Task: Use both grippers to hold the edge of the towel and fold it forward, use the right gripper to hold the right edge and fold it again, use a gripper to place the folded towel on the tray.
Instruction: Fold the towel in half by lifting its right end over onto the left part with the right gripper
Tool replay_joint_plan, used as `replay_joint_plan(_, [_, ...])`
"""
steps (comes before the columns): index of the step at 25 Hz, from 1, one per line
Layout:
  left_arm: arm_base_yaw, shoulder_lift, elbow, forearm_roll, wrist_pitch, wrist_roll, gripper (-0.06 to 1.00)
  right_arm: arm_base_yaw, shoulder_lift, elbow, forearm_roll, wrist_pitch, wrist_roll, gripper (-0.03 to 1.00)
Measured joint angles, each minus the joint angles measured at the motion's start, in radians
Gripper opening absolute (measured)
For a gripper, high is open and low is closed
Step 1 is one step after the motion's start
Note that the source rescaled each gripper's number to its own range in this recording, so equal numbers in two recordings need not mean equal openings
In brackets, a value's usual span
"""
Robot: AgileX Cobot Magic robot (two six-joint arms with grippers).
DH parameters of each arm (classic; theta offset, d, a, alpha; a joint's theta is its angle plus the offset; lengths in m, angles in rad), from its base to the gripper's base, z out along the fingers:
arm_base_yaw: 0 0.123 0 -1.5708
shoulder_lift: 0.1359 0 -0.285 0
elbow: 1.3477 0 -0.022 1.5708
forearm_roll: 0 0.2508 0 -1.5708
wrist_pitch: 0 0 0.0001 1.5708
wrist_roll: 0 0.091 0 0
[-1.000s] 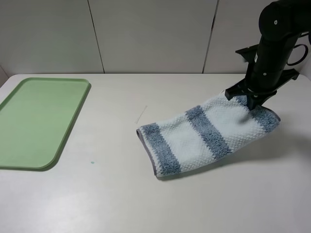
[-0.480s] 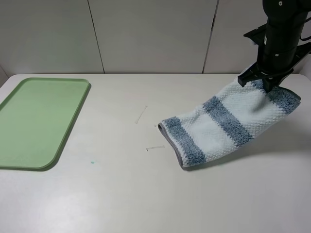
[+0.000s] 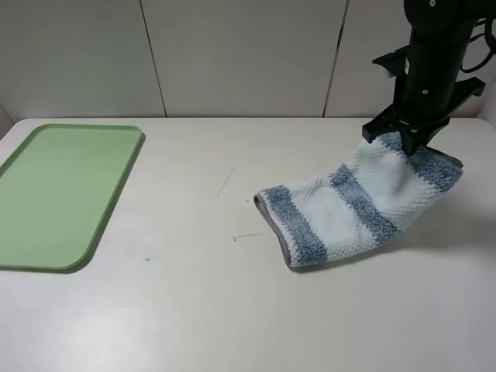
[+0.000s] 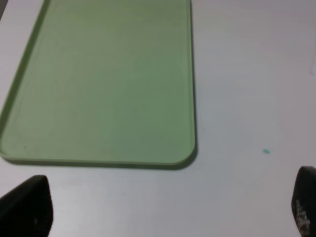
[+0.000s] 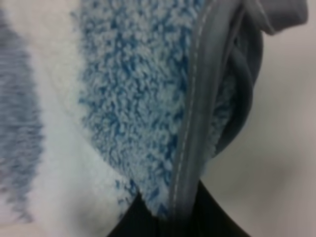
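The right gripper [image 3: 409,143] was clamped on the folded towel [image 3: 349,205] near the far right corner of the counter [image 3: 194,310]. It held that end up while the other end lay flat, and its jaw tips were buried in cloth. Its wrist view showed blurred terry and grey hem [image 5: 190,123]. The left gripper [image 4: 163,210], fingers apart and cropped, hung beside the tray [image 4: 193,98] at the left edge.
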Motion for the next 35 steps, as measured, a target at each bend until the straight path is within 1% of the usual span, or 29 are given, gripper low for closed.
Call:
replay_joint_plan(8, [0.000,0.000,0.000,0.000,0.000,0.000,0.97,0.145,0.000,0.000,0.055,0.000,0.037,0.07])
replay_joint_plan(15, [0.000,0.000,0.000,0.000,0.000,0.001,0.97,0.263,0.000,0.000,0.074,-0.007,0.132,0.07])
replay_joint_plan(18, [0.000,0.000,0.000,0.000,0.000,0.002,0.97,0.299,0.000,0.000,0.101,-0.014,0.169,0.07])
replay_joint_plan(20, [0.000,0.000,0.000,0.000,0.000,0.002,0.97,0.314,0.000,0.000,0.123,-0.023,0.179,0.07])
replay_joint_plan(24, [0.000,0.000,0.000,0.000,0.000,0.002,0.97,0.317,0.000,0.000,0.177,-0.036,0.183,0.07])
replay_joint_plan(28, [0.000,0.000,0.000,0.000,0.000,0.002,0.97,0.317,0.000,0.000,0.203,-0.038,0.183,0.07])
replay_joint_plan(29, [0.000,0.000,0.000,0.000,0.000,0.002,0.97,0.317,0.000,0.000,0.208,-0.041,0.184,0.09])
replay_joint_plan(30, [0.000,0.000,0.000,0.000,0.000,0.002,0.97,0.317,0.000,0.000,0.213,-0.047,0.188,0.16])
replay_joint_plan(31, [0.000,0.000,0.000,0.000,0.000,0.002,0.97,0.317,0.000,0.000,0.221,-0.055,0.192,0.32])
replay_joint_plan(33, [0.000,0.000,0.000,0.000,0.000,0.002,0.97,0.317,0.000,0.000,0.228,-0.064,0.206,0.72])
replay_joint_plan(34, [0.000,0.000,0.000,0.000,0.000,0.002,0.97,0.317,0.000,0.000,0.230,-0.069,0.201,0.83])
replay_joint_plan(35, [0.000,0.000,0.000,0.000,0.000,0.002,0.97,0.317,0.000,0.000,0.236,-0.076,0.188,0.90])
